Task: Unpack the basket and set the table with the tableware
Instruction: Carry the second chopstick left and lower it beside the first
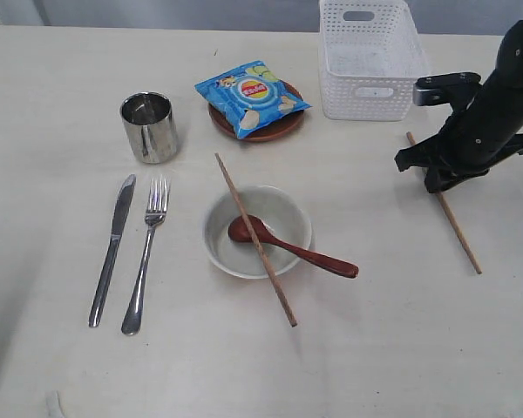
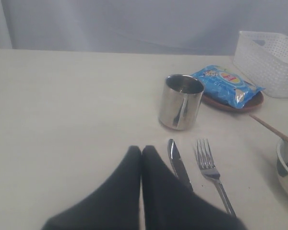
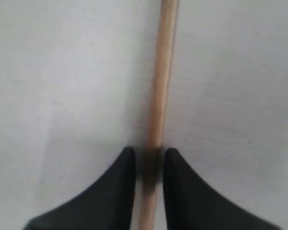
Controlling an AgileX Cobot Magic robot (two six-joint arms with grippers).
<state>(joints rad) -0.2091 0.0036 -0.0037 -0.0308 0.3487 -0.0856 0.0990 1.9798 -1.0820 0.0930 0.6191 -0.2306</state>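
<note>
Viewed from the exterior camera, the right gripper [image 1: 435, 181] sits at 3 o'clock on the table [image 1: 375, 348], low over the right chopstick [image 1: 458, 228]. Its fingers [image 3: 120, 191] closely flank this stick, but we cannot tell whether they pinch it. The stick lies flat on the table. The left gripper [image 2: 142, 154] is pressed together and holds nothing.

The basket [image 1: 366, 97] stands at 1 o'clock. The plate [image 1: 263, 135] under the bag [image 1: 251, 94] sits at 12. The cup [image 1: 148, 129] stands at 10. The knife [image 1: 112, 244] and fork [image 1: 146, 252] lie side by side at 8. The bowl [image 1: 211, 237] sits at centre and holds the spoon [image 1: 318, 257]. A second chopstick [image 1: 276, 286] lies across its rim.
</note>
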